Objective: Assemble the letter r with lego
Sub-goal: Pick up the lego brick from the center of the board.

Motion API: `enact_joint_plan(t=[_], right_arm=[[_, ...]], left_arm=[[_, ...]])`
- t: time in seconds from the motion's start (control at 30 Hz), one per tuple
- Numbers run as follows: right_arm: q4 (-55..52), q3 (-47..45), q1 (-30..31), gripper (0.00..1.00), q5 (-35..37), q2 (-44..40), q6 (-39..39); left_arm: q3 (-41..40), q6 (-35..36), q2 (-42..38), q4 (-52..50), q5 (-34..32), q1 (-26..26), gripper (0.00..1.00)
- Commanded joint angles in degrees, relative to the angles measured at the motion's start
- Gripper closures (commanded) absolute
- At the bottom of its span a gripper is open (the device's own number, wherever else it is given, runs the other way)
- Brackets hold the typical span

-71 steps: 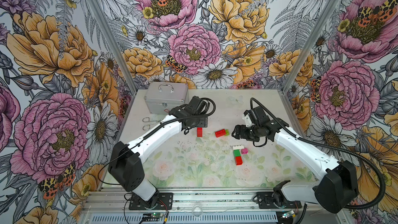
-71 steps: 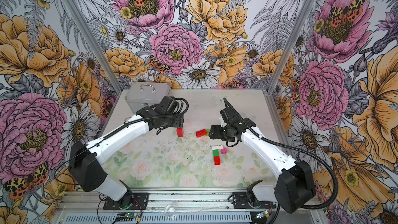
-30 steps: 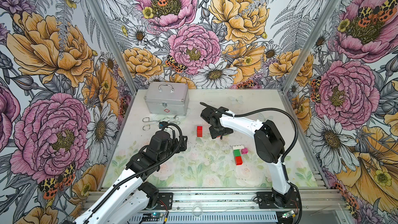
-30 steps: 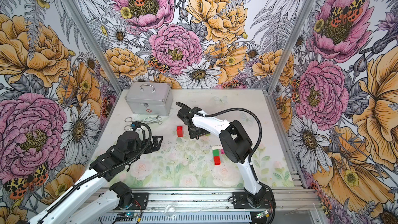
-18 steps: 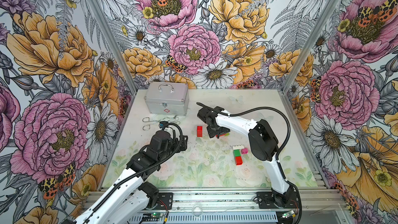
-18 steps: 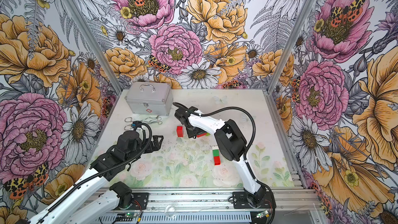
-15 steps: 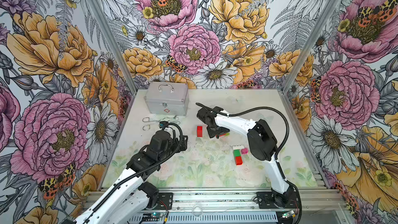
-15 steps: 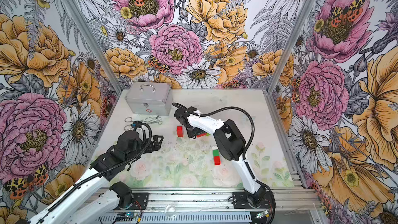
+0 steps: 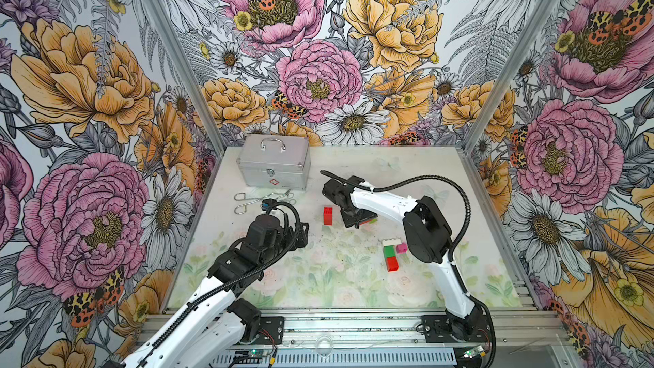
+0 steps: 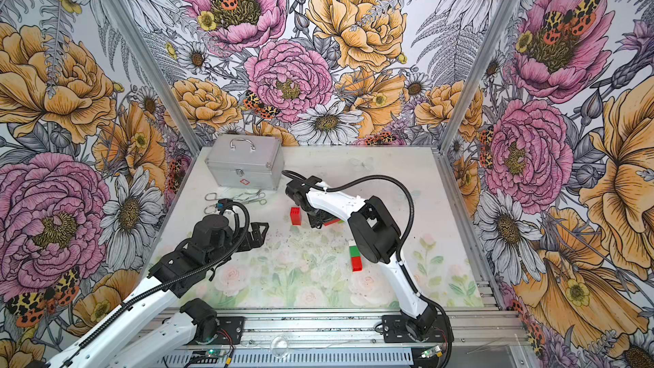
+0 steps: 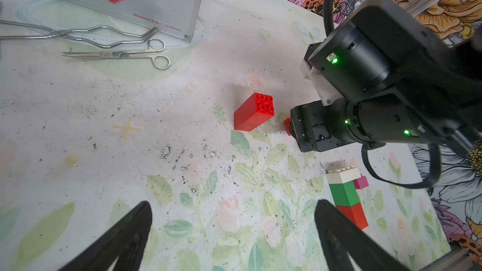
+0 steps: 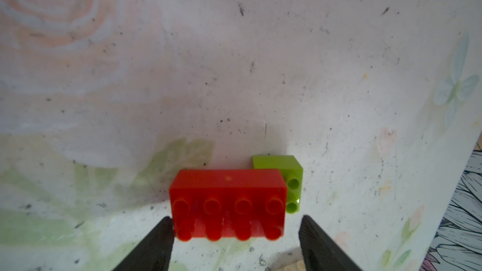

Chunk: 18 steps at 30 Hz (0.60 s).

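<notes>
Right wrist view, close up: the right gripper (image 12: 236,221) straddles a long red brick (image 12: 227,204) lying on the tabletop (image 12: 260,61), studs facing the camera. Its jaws are spread, not clenched. One finger sits at the brick's end and the other stands clear of it. A lime brick (image 12: 292,175) touches the brick's other end.

In both top views the gripper body covers this pair, leaving only a red and green sliver.

A silver case (image 9: 274,161) stands at the back of the tabletop. An upright red brick (image 9: 328,215) stands near its front corner, and the straddled pair lies just past that, farther from the case.

Farthest from the case, a white brick (image 11: 343,174), a dark green brick (image 11: 344,194) and a low red brick (image 11: 352,216) lie end to end, with a pink brick (image 11: 361,182) at their side. In a top view the right arm hides the pink one.

Scissors (image 11: 117,54) and forceps (image 11: 78,33) lie just before the case. The left gripper (image 11: 233,204) hovers nearby, its jaws wide apart and empty, with only the fingertips in frame.
</notes>
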Motion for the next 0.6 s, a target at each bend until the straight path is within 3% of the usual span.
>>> enact_joint_plan(t=[0.0, 0.57], right_arm=[[-0.4, 1.9, 0.4, 0.23, 1.2, 1.6, 0.9], [-0.9, 2.9, 0.4, 0.25, 1.9, 3.7, 0.9]], left_arm=[[-0.9, -1.1, -0.8, 1.5, 1.3, 0.2, 0.01], [-1.1, -1.3, -1.7, 1.3, 1.1, 0.3, 0.01]])
